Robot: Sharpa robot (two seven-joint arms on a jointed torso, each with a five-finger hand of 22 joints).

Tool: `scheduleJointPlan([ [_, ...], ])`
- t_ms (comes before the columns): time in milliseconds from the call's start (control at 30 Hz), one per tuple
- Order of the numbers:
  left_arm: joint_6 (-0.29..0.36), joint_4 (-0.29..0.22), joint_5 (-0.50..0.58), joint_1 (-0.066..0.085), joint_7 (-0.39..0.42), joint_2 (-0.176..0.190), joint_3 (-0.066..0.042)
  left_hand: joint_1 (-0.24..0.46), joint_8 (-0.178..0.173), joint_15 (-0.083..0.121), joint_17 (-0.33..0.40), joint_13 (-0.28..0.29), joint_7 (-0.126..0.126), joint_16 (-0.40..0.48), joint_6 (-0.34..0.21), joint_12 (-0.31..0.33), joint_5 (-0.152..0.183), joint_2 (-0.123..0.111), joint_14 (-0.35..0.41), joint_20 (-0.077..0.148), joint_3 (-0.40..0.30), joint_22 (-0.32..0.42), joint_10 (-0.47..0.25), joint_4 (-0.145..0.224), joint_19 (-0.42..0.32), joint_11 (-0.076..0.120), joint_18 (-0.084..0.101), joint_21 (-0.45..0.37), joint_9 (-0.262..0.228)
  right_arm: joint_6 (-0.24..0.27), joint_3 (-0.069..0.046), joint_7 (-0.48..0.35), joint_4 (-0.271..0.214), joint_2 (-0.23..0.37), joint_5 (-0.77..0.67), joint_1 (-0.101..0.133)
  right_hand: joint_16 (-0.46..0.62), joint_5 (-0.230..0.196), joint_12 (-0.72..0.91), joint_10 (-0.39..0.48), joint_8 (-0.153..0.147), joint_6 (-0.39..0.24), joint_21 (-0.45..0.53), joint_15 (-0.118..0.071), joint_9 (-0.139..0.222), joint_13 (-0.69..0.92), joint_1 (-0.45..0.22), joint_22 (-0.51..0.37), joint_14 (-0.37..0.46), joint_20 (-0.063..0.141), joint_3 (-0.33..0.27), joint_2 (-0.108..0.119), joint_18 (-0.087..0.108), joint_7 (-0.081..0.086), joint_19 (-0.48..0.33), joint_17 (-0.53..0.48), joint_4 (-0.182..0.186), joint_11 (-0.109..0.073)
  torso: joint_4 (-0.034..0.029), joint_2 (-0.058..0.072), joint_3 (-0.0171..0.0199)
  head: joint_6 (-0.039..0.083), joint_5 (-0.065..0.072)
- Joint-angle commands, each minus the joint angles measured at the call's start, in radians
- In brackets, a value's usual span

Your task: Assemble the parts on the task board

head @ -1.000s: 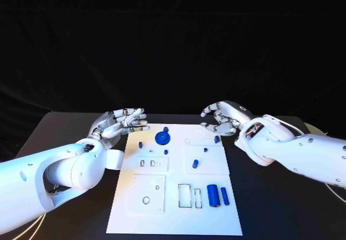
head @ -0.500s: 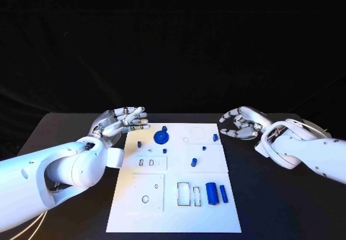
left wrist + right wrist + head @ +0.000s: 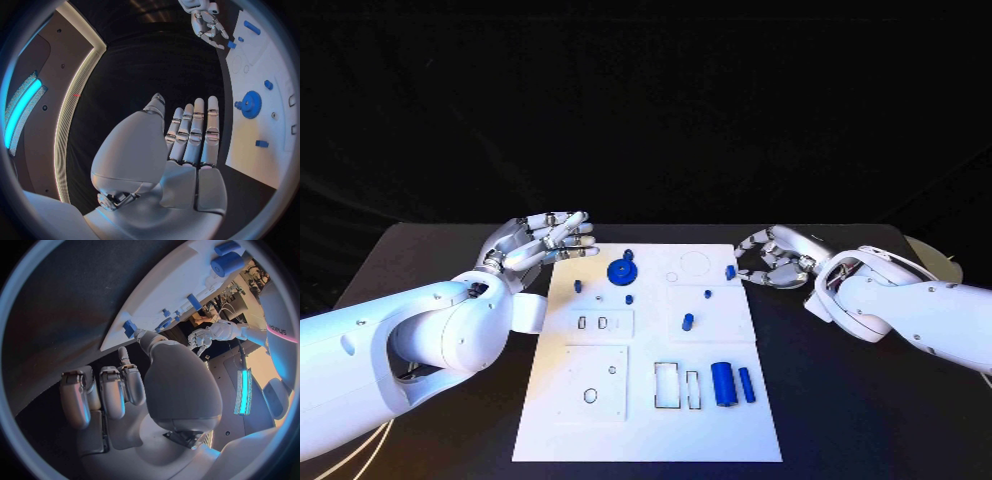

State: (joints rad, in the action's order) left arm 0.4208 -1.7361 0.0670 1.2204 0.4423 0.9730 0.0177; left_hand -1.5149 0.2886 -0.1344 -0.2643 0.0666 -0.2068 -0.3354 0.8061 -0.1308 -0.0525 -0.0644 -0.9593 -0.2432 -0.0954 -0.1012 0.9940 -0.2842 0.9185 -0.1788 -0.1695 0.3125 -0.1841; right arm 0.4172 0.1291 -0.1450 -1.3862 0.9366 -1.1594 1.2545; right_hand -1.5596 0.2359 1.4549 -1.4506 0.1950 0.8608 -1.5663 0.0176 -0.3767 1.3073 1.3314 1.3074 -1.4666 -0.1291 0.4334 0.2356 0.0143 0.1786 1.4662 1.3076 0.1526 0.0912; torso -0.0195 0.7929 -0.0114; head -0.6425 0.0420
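Several small blue parts are spread over the task board (image 3: 646,440), the white plate lying flat mid-table. Nearest the robot, a fat blue cylinder (image 3: 723,384) and a thinner blue peg (image 3: 747,384) lie side by side next to two narrow rectangular slots. Both look like hard, light plastic, smooth and round, so they would likely roll or slip; a pinch across the middle of the barrel seems the safest hold. Further up, a short peg (image 3: 687,321) lies alone mid-board. Beyond it the blue gear (image 3: 623,271) lies flat near the far edge, with tiny pegs around it; its toothed rim should give good purchase, so I would take it by the edge.

At the far right edge, a small blue block (image 3: 730,272) stands just beside the right hand (image 3: 777,262), whose fingers are curled in beside the board edge; whether a fingertip touches the block I cannot tell. The left hand (image 3: 538,243) hovers off the board's far left corner, fingers straight and loosely together, holding nothing
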Motion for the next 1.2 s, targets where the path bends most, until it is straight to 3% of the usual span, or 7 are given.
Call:
scheduleJointPlan([
  [33, -0.022, -0.001, 0.002, 0.002, 0.004, -0.002, -0.001, -0.011, -0.004, -0.001, -0.001, 0.002, -0.024, 0.006, 0.001, 0.005, 0.002, 0.001, 0.004, -0.005, -0.006, 0.001, 0.008, 0.003, 0.003, -0.001, -0.015, -0.005, 0.000, -0.034, 0.001, -0.009, 0.008, -0.011, 0.000, -0.004, -0.004, -0.006, -0.005, 0.000, -0.006, -0.006, -0.005, 0.006, 0.001, 0.130, 0.010, 0.263, -0.098, 0.000, -0.001, -0.002, -0.014, 0.001, 0.105, 0.236, -0.005, 0.003, -0.0003, -0.001, -0.0009, -0.003, -0.004],
  [167, -0.022, 0.000, 0.002, 0.002, 0.004, -0.002, -0.001, -0.013, -0.003, -0.001, -0.001, 0.002, -0.024, 0.006, 0.001, 0.006, 0.002, 0.001, 0.004, -0.005, -0.006, 0.002, 0.009, 0.003, 0.004, 0.000, -0.015, -0.005, 0.000, -0.037, 0.001, -0.006, 0.015, -0.022, -0.001, -0.009, -0.004, -0.005, -0.003, -0.002, -0.006, -0.005, -0.005, 0.006, 0.000, 0.132, 0.012, 0.263, -0.098, -0.001, 0.000, -0.004, -0.014, 0.001, 0.105, 0.237, -0.006, 0.004, 0.0007, -0.001, -0.0011, -0.009, -0.008],
  [633, -0.020, 0.000, 0.002, 0.002, 0.003, 0.001, -0.001, -0.013, -0.003, -0.001, -0.001, 0.002, -0.024, 0.006, 0.001, 0.006, 0.002, 0.001, 0.004, -0.005, -0.006, 0.002, 0.009, 0.003, 0.004, 0.000, -0.015, -0.005, 0.000, -0.047, 0.001, 0.004, 0.031, -0.042, -0.003, -0.014, -0.005, -0.004, 0.003, -0.007, 0.000, 0.013, -0.005, 0.006, -0.004, 0.138, 0.013, 0.263, -0.098, -0.002, 0.005, -0.015, -0.014, 0.000, 0.105, 0.239, -0.007, 0.003, 0.0017, -0.002, -0.0010, -0.011, -0.011],
  [1200, -0.019, 0.000, 0.002, 0.002, 0.001, 0.003, -0.001, -0.015, -0.004, -0.001, -0.002, 0.001, -0.024, 0.007, 0.001, 0.007, 0.002, 0.001, 0.004, -0.004, -0.006, 0.002, 0.009, 0.004, 0.004, 0.000, -0.015, -0.006, 0.001, -0.052, 0.001, 0.013, 0.051, -0.060, -0.007, -0.019, -0.006, -0.007, 0.018, -0.022, 0.030, 0.073, -0.005, -0.005, -0.018, 0.153, 0.015, 0.263, -0.099, 0.006, 0.021, -0.042, -0.014, -0.018, 0.105, 0.243, -0.012, -0.012, 0.0018, -0.002, 0.0002, -0.014, -0.012],
])
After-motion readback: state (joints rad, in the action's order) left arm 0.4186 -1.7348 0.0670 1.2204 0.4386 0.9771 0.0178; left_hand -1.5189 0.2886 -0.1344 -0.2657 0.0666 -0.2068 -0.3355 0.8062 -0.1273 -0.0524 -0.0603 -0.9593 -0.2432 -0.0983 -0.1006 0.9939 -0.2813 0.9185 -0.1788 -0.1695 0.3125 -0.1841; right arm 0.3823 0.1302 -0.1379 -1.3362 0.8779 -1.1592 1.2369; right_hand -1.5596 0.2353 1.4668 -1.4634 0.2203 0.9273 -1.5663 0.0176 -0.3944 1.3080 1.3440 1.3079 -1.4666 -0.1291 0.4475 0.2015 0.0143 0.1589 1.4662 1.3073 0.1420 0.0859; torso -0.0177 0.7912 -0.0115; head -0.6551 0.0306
